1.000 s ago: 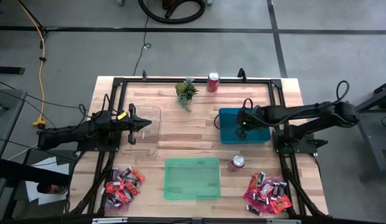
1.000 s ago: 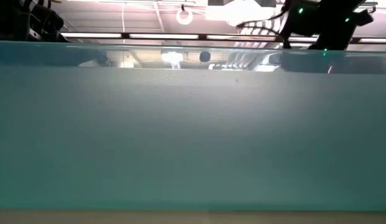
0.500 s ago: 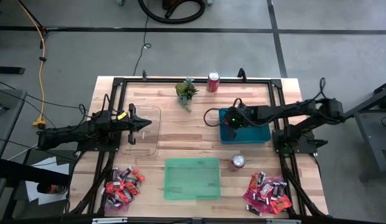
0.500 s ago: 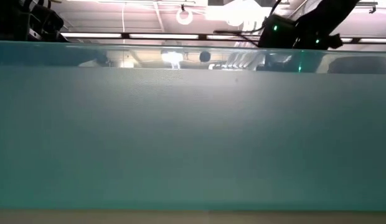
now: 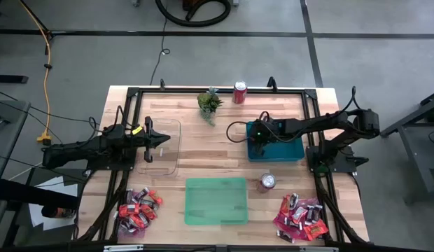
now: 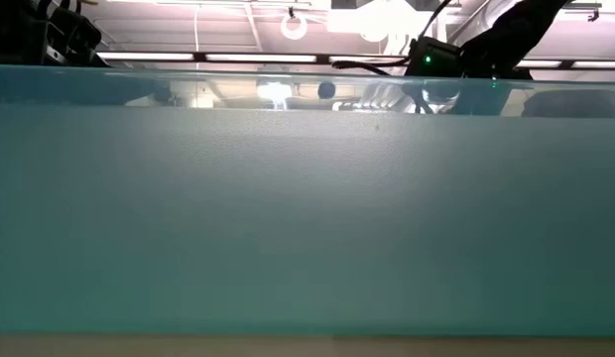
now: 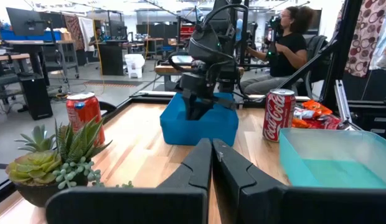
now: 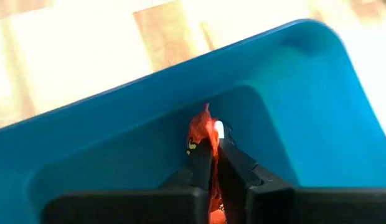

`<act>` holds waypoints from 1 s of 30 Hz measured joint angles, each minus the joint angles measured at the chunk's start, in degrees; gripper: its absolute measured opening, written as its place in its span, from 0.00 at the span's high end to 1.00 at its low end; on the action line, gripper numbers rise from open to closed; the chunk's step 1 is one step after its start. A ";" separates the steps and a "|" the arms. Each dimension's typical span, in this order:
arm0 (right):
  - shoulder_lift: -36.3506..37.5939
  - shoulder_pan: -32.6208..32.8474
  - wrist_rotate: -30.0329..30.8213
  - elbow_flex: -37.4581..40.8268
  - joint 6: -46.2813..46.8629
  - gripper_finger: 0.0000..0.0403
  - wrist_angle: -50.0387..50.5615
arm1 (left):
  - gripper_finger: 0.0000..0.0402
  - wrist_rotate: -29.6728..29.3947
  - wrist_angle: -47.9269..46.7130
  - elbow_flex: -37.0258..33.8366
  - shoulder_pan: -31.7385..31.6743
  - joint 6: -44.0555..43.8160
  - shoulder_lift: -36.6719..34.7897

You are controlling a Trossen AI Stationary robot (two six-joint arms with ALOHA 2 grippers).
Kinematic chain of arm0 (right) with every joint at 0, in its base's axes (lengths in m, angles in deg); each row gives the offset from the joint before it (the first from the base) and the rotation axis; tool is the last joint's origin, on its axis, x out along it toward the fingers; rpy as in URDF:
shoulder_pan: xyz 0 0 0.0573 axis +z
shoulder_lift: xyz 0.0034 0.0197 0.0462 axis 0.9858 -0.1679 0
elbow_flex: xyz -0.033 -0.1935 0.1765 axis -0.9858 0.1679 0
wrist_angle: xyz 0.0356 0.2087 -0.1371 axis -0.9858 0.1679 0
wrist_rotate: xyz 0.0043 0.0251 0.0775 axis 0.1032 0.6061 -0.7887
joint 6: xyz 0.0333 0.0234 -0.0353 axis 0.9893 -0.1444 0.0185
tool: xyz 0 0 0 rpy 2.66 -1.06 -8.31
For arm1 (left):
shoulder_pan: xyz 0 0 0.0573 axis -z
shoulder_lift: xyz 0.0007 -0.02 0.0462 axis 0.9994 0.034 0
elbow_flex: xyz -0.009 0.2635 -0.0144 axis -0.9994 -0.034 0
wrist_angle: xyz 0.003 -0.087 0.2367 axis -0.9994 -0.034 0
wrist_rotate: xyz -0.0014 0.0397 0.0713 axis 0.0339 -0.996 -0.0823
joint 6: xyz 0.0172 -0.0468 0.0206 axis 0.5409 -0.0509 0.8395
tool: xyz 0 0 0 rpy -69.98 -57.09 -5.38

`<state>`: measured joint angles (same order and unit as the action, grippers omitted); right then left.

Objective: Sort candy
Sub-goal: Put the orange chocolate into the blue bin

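Right gripper [image 8: 213, 163] clamped on a red-orange packet [image 8: 202, 140] inside the blue tray [image 8: 292, 118], right of centre overhead; likely next, letting go; left gripper [image 7: 211, 163] idle, clenched empty.

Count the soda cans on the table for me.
2: one soda can at the far edge beside the plant, another between the green tray and the right candy pile.
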<state>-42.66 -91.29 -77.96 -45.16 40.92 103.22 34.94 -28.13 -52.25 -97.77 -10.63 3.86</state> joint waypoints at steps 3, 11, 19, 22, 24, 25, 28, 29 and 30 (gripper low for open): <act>0.36 0.00 -2.15 0.00 0.14 0.82 0.95 | 1.00 0.02 0.00 0.01 0.00 0.00 0.00; 6.83 0.09 2.72 -2.24 -2.71 0.48 10.70 | 1.00 0.00 0.00 0.02 0.00 0.01 0.00; 15.61 0.09 -11.25 -12.43 3.76 0.42 21.95 | 1.00 -0.01 0.00 0.00 -0.02 -0.01 0.00; 18.55 1.53 -23.96 -13.33 14.47 0.42 16.58 | 1.00 -0.01 0.00 0.01 -0.01 -0.01 0.00; 20.05 4.46 -29.39 -13.38 21.22 0.42 10.58 | 1.00 -0.01 0.00 0.02 -0.02 -0.01 0.00; 20.66 6.53 -30.62 -13.40 24.20 0.42 7.56 | 1.00 -0.01 0.00 0.00 0.00 -0.01 0.00; 21.47 13.25 -30.33 -13.40 31.37 0.42 -0.63 | 1.00 -0.01 0.00 0.02 -0.02 0.00 0.00; 21.45 15.51 -30.21 -13.40 33.46 0.42 -3.03 | 1.00 -0.01 0.02 0.02 -0.02 -0.01 0.00; 21.39 17.55 -30.15 -13.40 35.56 0.42 -5.17 | 1.00 -0.01 0.00 0.01 0.00 0.00 0.00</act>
<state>-21.27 -73.74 -108.10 -58.56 76.48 98.05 34.94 -28.13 -52.24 -97.77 -10.63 3.86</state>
